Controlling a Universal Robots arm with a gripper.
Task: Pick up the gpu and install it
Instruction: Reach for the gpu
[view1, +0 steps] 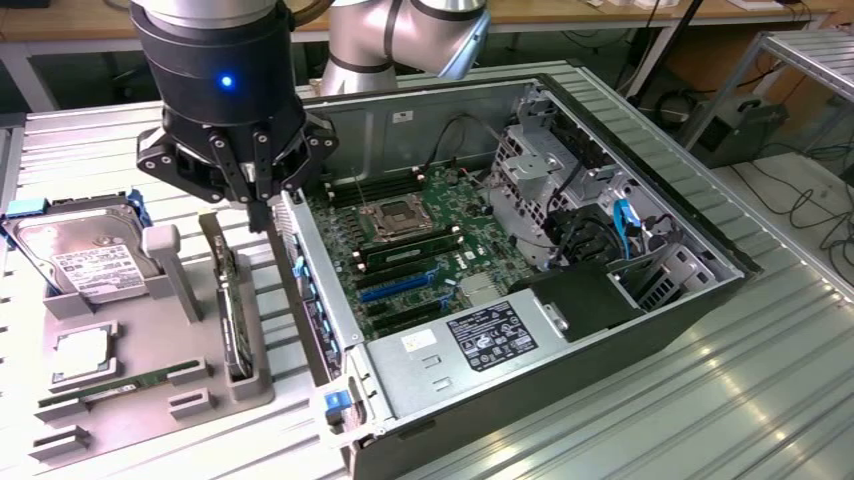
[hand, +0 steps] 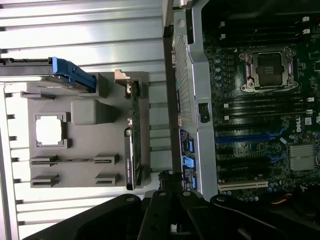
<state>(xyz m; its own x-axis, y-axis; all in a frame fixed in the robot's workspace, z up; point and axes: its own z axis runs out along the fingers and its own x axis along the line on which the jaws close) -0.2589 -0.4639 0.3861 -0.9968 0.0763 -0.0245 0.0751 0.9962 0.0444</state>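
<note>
The gpu (view1: 236, 322) stands on its edge in a slot of the grey holder tray (view1: 160, 330), at the tray's side nearest the computer. In the wrist view the gpu (hand: 134, 145) appears edge-on as a dark narrow strip with a metal bracket at one end. My gripper (view1: 260, 218) hangs above the gap between the tray and the open computer case (view1: 561, 300), beside the gpu. Its fingers are shut together with nothing between them. The wrist view has the gripper (hand: 169, 182) over the case's side wall.
The tray also carries a hard drive (view1: 83, 262) in a blue caddy, a CPU (view1: 80, 355) and a RAM stick (view1: 114, 390). Inside the case lie the motherboard (view1: 400, 250), its blue expansion slots (view1: 400, 285) and the power supply (view1: 487, 335). All stands on a ribbed metal table (view1: 747, 400).
</note>
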